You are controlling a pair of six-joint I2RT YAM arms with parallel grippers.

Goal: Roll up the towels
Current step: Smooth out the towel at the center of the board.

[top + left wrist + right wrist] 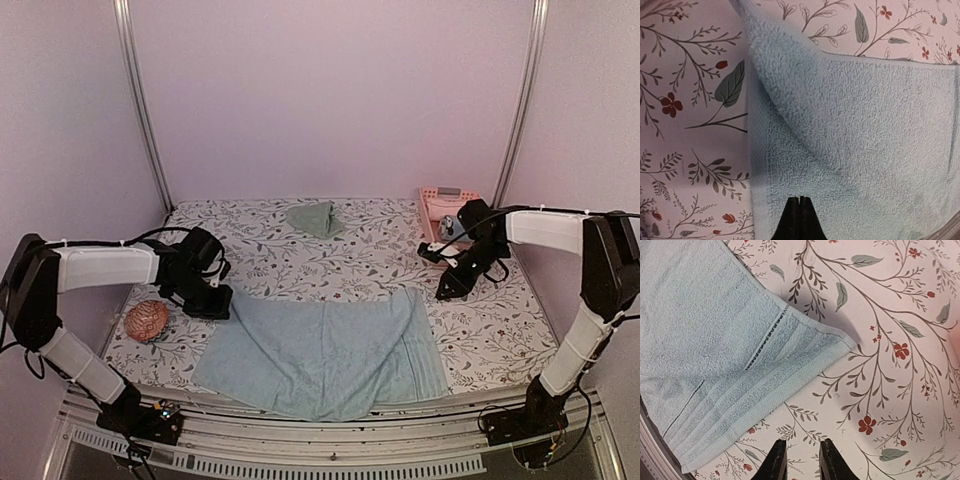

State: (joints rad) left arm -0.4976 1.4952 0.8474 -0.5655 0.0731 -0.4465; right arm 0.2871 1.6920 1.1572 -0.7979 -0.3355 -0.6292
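Observation:
A light blue towel (320, 355) lies spread at the table's front centre, its top left corner folded over and its near edge at the table's rim. My left gripper (222, 305) hovers at that towel's left edge. In the left wrist view the towel (865, 125) fills the right side, and the gripper (799, 199) is shut with nothing between its fingers. My right gripper (447, 290) is off the towel's top right corner. In the right wrist view it (801, 444) stands open over bare tablecloth, with the towel's (715, 340) striped hem to the left. A sage-green towel (315, 217) lies crumpled at the back.
A pink slatted basket (445, 203) stands at the back right, behind my right arm. An orange-red bowl (146, 321) rests near the table's left edge. A floral tablecloth (500, 320) covers the table, and metal posts rise at both back corners.

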